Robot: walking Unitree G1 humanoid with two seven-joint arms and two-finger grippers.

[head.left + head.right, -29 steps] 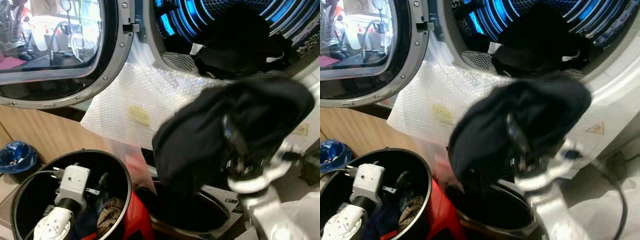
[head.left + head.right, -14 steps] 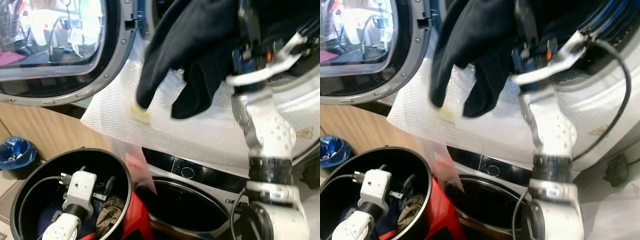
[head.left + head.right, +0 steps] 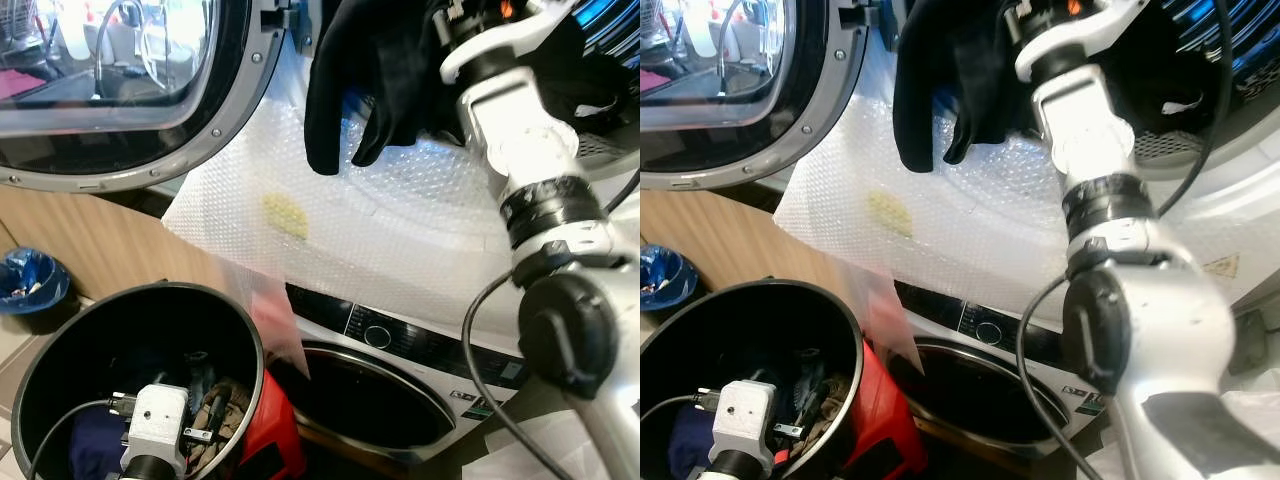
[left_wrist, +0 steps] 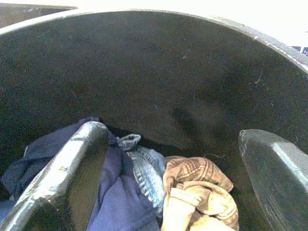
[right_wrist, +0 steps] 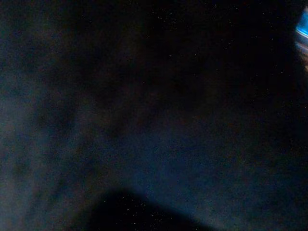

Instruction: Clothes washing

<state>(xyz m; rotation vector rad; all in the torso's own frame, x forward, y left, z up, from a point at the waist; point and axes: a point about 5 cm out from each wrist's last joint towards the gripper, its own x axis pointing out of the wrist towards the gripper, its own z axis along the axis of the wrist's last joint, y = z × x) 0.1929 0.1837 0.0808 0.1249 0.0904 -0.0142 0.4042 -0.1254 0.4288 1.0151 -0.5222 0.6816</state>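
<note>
now lifted from beside the black bin (image 3: 40, 370) up to the drum opening (image 3: 600, 60), black garment (image 3: 370, 70) hanging from right gripper (image 3: 450, 25), jaws hidden, garment held; left gripper (image 4: 168, 159) spread open over clothes (image 4: 192, 192), loading nearly done.

Head views bright and mostly sharp; daylight glare whitens the glass of the washer door (image 3: 110, 70); blue light glows inside the drum (image 3: 1230, 50); the black bucket (image 3: 60, 380) interior below the door lies in shadow; left wrist view dim, its top edge overexposed; right wrist view almost black, unfocused.
</note>
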